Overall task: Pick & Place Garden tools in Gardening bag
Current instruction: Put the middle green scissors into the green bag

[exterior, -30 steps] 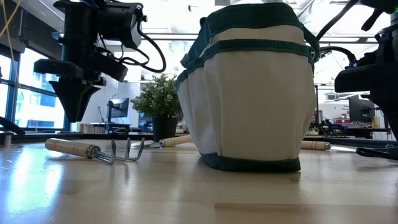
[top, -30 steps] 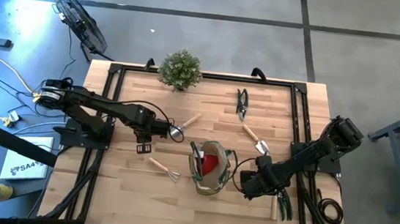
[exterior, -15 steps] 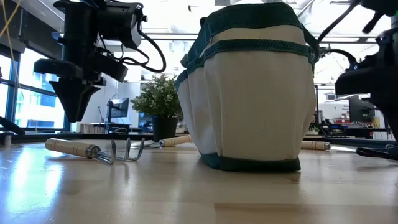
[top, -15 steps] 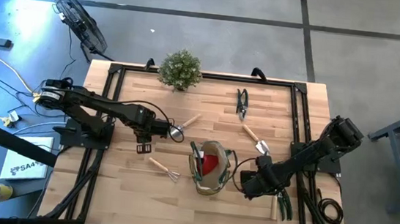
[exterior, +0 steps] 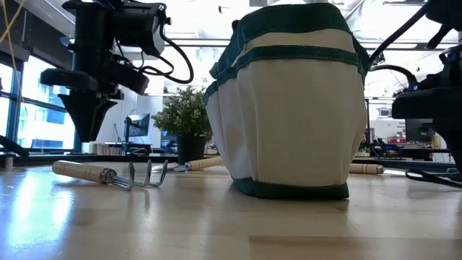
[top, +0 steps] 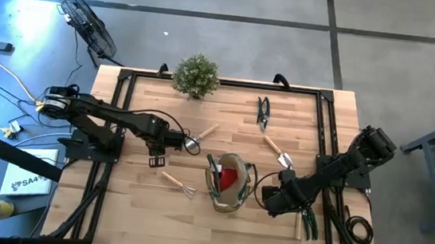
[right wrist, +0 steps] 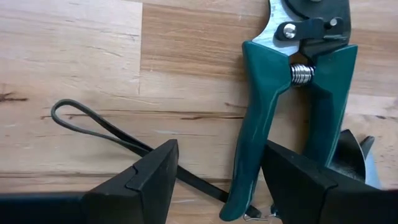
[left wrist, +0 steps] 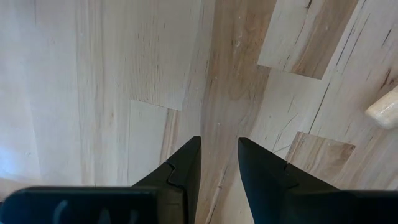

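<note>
The left pincer (top: 157, 161) hangs over bare pale wood planks of the surface (top: 138, 202), left of centre; its two dark wedge-shaped fingers (left wrist: 185, 168) stand a little apart with nothing between them. Just to its right a rake (top: 177, 183) with a rounded wooden handle and curled metal prongs lies flat, and farther back a trowel (top: 198, 136) with a wooden handle and a shiny metal scoop lies at an angle. A bushy green potted plant (top: 196, 75) stands at the far edge.

The bag (top: 228, 182), a soft fabric tote with pale panels and dark green banding, stands upright near the middle front, its round mouth showing a red piece (top: 230, 178) inside. To its right lies a second wooden-handled trowel (top: 277, 150), and dark snips (top: 263, 112) lie farther back.

The right pincer (right wrist: 217, 168) is low at the near right edge, its fingers spread wide and holding nothing, with one green handle of the pruners (right wrist: 298, 81) lying between them. The pruners have smooth green grips, a coiled steel spring and a thin dark loop strap (right wrist: 106, 127).
</note>
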Controlling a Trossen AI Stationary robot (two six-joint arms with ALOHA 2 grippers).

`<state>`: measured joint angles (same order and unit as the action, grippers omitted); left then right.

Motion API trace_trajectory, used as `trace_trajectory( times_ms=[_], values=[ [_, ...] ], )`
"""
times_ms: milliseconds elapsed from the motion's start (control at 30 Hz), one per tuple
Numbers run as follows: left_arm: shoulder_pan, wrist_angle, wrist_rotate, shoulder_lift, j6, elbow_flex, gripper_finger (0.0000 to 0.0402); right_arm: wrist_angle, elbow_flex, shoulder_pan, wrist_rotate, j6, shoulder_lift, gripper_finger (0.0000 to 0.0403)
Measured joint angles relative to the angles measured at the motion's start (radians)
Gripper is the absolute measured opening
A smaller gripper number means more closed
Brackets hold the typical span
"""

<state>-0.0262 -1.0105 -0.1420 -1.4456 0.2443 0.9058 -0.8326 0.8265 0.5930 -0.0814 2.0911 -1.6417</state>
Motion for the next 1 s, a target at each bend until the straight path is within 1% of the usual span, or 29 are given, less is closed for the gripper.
trace_trajectory(
  times_ms=[100, 167, 333, 433, 467, 700, 767, 1000],
  values=[
    [0.000, 0.008, 0.000, 0.000, 0.000, 0.000, 0.0100, 0.001, 0.000, 0.000, 0.000, -0.002, 0.000, 0.0197],
    [0.000, 0.009, 0.000, 0.000, 0.000, 0.000, 0.0100, 0.004, 0.000, 0.000, -0.003, -0.015, 0.000, 0.0175],
    [0.000, 0.011, 0.000, 0.000, 0.000, 0.000, 0.0100, 0.008, -0.001, -0.001, -0.016, -0.054, -0.002, 0.0095],
    [0.000, 0.012, 0.000, 0.000, 0.000, 0.000, 0.0100, 0.011, -0.001, 0.001, -0.027, -0.115, -0.002, 0.0041],
    [0.000, 0.012, 0.000, 0.000, 0.000, 0.000, 0.0100, 0.013, -0.001, 0.001, -0.029, -0.130, -0.002, 0.0032],
    [0.000, 0.014, 0.000, 0.000, -0.002, 0.000, 0.0100, 0.022, -0.002, 0.001, -0.044, -0.171, -0.002, 0.0039],
    [0.000, 0.014, 0.000, 0.000, -0.003, 0.000, 0.0100, 0.023, -0.002, 0.002, -0.045, -0.189, -0.002, 0.0035],
    [0.000, 0.014, 0.000, 0.000, -0.003, 0.000, 0.0100, 0.026, -0.003, 0.028, -0.100, -0.212, -0.002, 0.0034]
  ],
)
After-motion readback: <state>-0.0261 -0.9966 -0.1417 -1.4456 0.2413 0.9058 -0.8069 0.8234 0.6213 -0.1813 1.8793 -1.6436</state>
